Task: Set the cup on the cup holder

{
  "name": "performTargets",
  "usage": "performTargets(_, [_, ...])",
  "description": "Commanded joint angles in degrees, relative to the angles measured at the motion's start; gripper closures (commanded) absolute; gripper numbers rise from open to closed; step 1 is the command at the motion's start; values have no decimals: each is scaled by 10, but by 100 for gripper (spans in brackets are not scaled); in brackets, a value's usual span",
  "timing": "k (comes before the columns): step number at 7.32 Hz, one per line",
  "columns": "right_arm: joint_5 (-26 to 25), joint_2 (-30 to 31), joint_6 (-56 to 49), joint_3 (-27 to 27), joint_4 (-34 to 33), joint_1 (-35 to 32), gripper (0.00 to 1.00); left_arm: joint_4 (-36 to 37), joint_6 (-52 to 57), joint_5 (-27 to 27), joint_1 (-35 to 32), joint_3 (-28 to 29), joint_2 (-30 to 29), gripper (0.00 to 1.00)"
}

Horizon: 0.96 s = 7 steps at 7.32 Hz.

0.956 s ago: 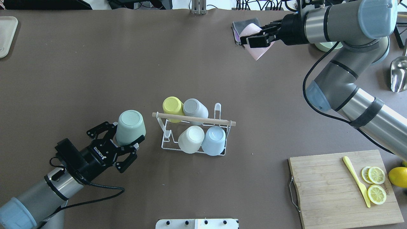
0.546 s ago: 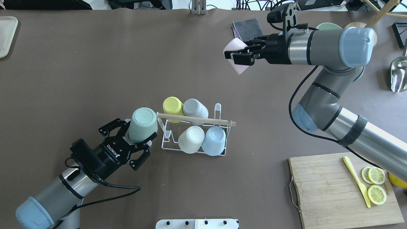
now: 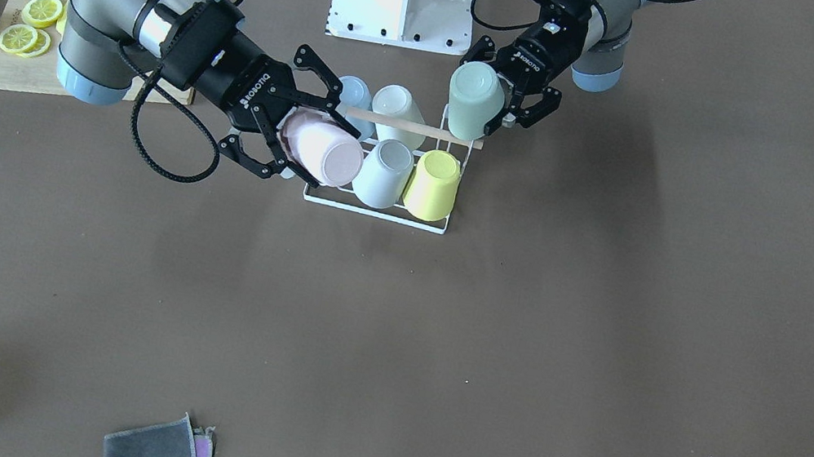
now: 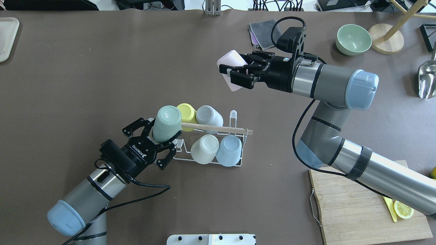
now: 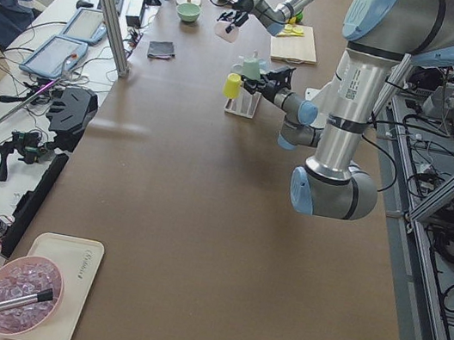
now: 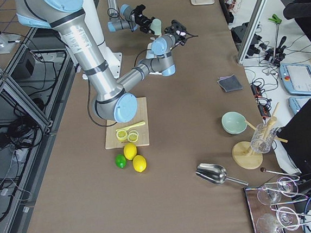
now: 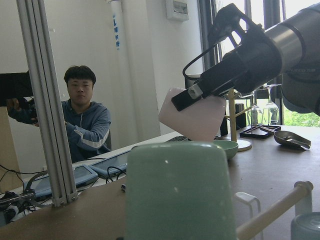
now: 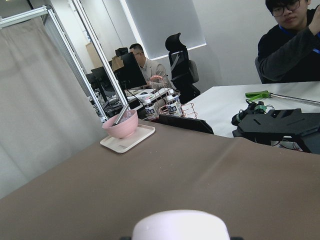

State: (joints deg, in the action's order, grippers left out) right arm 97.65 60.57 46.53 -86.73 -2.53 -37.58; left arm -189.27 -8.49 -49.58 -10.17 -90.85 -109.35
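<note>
**Four cups are on the rack, two more are on the way**

The left gripper (image 4: 162, 132) is squeezing a green cup (image 4: 167, 119) by its sides. The cup is upside down, with its bottom facing up. It hangs at the left end of the cup holder (image 4: 233, 117), right over the tip of the wooden rod (image 4: 221, 128). It looks very close to the rod, but I cannot tell if it touches. It is not on a prong yet.

The right gripper (image 4: 235, 73) is clamped on a pink cup (image 4: 229, 59). This cup is tipped on its side and held up in the air. From above it sits well past the far side of the rack, so it is not at the rack yet.

Four cups already sit upside down on the prongs. The yellow cup (image 4: 186, 111) and the grey cup (image 4: 207, 115) are on the far row. The white cup (image 4: 205, 148) and the blue cup (image 4: 229, 149) are on the near row.

Two spots look free. One is the near spot at the left end, just under the green cup. The other is the tall prong at the far right corner.

So I think most of the job is done. The green cup needs to go down onto its prong and be let go. The pink cup has further to travel, and it needs to be turned upside down first.
</note>
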Motion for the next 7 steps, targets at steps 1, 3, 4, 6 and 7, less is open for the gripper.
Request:
performTargets(1, [-35,-4,-5,54,105,27,100,-1,-2,0,7,16,-17,47])
performTargets(3, [-38,-6,-6,81,125,34,100,-12,1,-1,7,8,-17,47])
performTargets(4, [-38,-6,-6,82,125,37,100,-21,2,-2,6,6,-17,47])
performTargets(6, [-38,-24,-4,105,126,41,100,-23,1,-1,30,4,-16,47])
performTargets(7, [-39,-38,-5,132,145,47,100,-34,1,-1,40,7,-14,47])
